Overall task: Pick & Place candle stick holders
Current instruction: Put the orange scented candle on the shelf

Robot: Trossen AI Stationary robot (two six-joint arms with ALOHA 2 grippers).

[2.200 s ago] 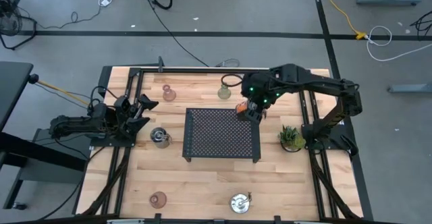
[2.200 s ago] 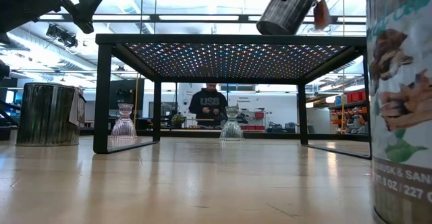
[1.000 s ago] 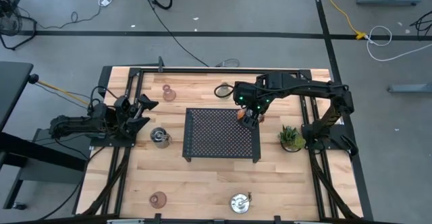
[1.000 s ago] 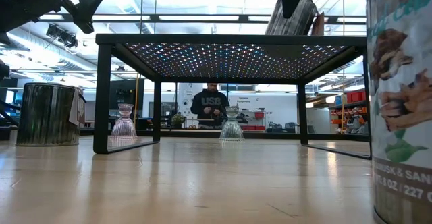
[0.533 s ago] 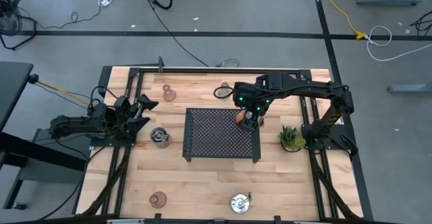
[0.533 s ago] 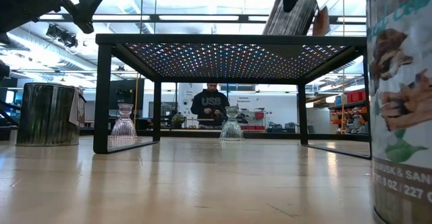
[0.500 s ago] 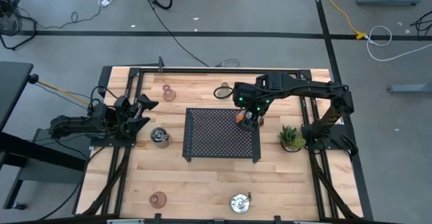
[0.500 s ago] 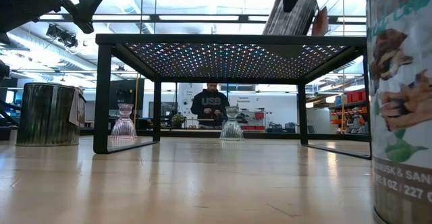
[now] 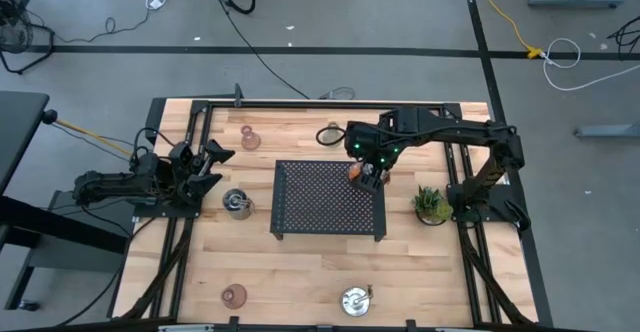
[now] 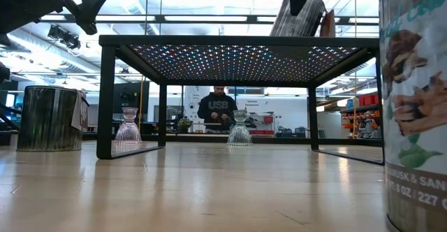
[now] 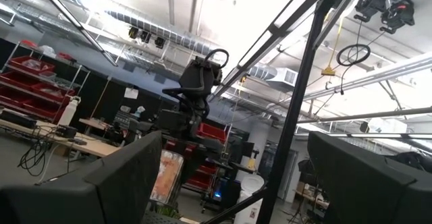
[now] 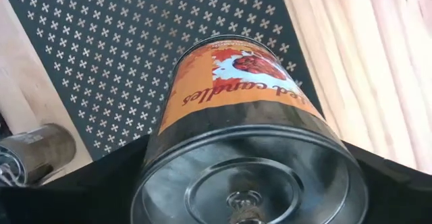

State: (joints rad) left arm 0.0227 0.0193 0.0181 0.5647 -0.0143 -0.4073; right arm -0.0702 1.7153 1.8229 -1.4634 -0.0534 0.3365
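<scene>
The right pincer point(image 9: 366, 175) grips a tilted, orange-labelled metal tin point(image 12: 246, 143) just above the black tray's point(image 9: 325, 200) far right corner. The olive-green glass holder point(image 9: 330, 134) stands just beyond the middle of the tray's far edge. The left pincer point(image 9: 213, 158), fingers spread and empty, waits left of the tray, near a silver holder point(image 9: 237, 203).

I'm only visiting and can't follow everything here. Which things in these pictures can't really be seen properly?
- Can: the right wrist view cuts off part of its top, and part of its label faces away.
- Right gripper: the high view shows it too small to read its fingers.
- Silver holder: the low view shows only its side.
</scene>
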